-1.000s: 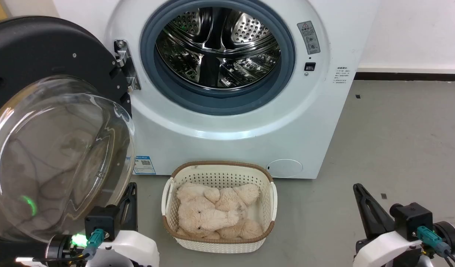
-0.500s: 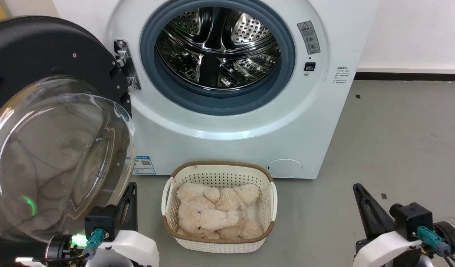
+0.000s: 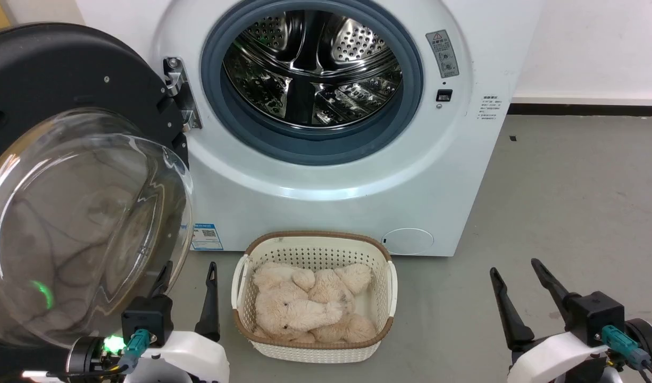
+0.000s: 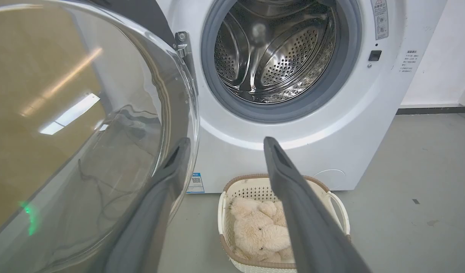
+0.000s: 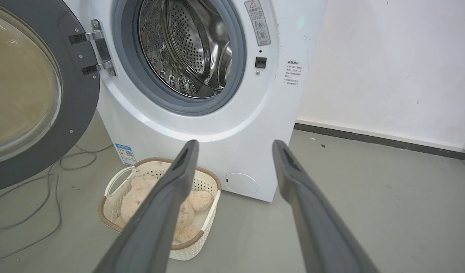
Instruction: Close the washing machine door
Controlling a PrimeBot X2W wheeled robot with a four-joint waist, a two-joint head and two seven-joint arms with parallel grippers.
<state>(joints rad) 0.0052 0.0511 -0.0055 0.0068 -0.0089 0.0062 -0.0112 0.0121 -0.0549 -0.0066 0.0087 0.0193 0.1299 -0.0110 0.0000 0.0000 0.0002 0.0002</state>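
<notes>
Both my grippers sit low in the head view, and both are released. My left gripper [image 3: 189,266] is down at seven o'clock, its two dark fingers spread with nothing between them. My right gripper [image 3: 514,267] is at five o'clock, fingers parted as well and gripping nothing, with bare grey floor [image 3: 570,202] behind it.

The washing machine door [image 3: 65,175] hangs wide open at nine o'clock. Its black rim arcs across the top and its clear glass bowl bulges out towards me. It is carried on the metal hinge [image 3: 180,93] at the nine o'clock edge of the port. My left gripper's outer finger [image 4: 156,197] lies just beside the bowl's lower edge. In the left wrist view it overlaps the glass, and I cannot tell whether it touches.

The washing machine [image 3: 358,202] stands at twelve o'clock with its port uncovered. A grey-blue gasket [image 3: 315,151] rings the shiny perforated drum [image 3: 310,64]. A small blue sticker [image 3: 206,236] sits low on the white front, just beside the door's bowl.

At six o'clock, right in front of the machine, a white basket [image 3: 315,254] with a brown rim sits on the floor between my two grippers. Cream plush toys [image 3: 304,311] are heaped inside it. In the right wrist view my parted fingers frame the machine's lower front, with the basket at eight o'clock.
</notes>
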